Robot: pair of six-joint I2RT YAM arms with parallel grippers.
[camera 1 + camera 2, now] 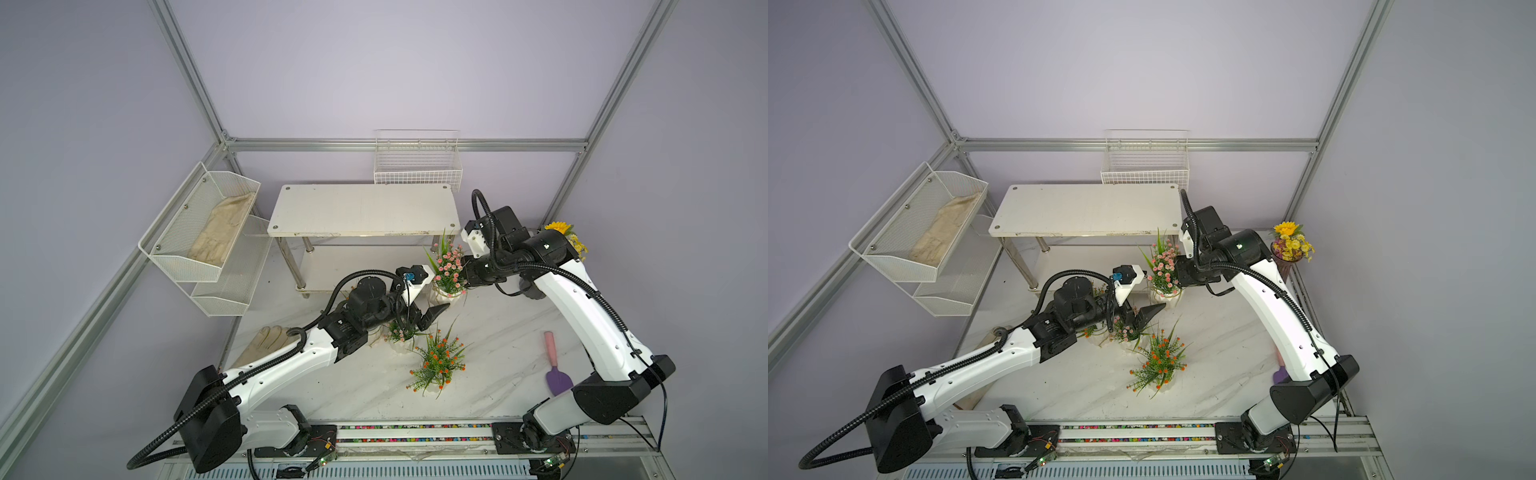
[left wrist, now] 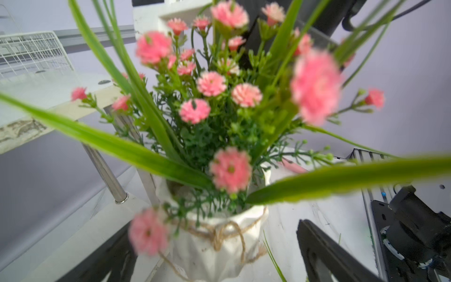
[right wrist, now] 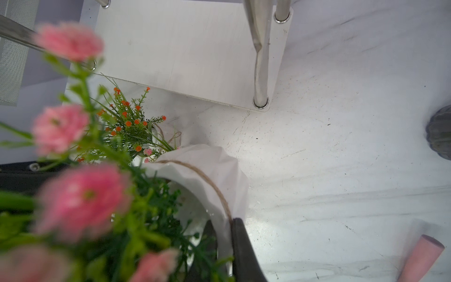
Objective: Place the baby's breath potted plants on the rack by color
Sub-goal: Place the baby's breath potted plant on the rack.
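At the rack's [image 1: 361,210] 4 o'clock corner, I am pinching the pot rim of a pink plant [image 1: 448,270] with the right hand [image 3: 225,246]. The left hand [image 1: 432,314] is hanging wide open at its 7 o'clock. Next, I judge, comes taking hold of the pot with the left hand too.

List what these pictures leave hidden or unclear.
- Second orange potted plant: mostly under the left arm in both top views.
- Right gripper: behind the pink potted plant in both top views.
- Trowel: nearly all behind the right arm in a top view.
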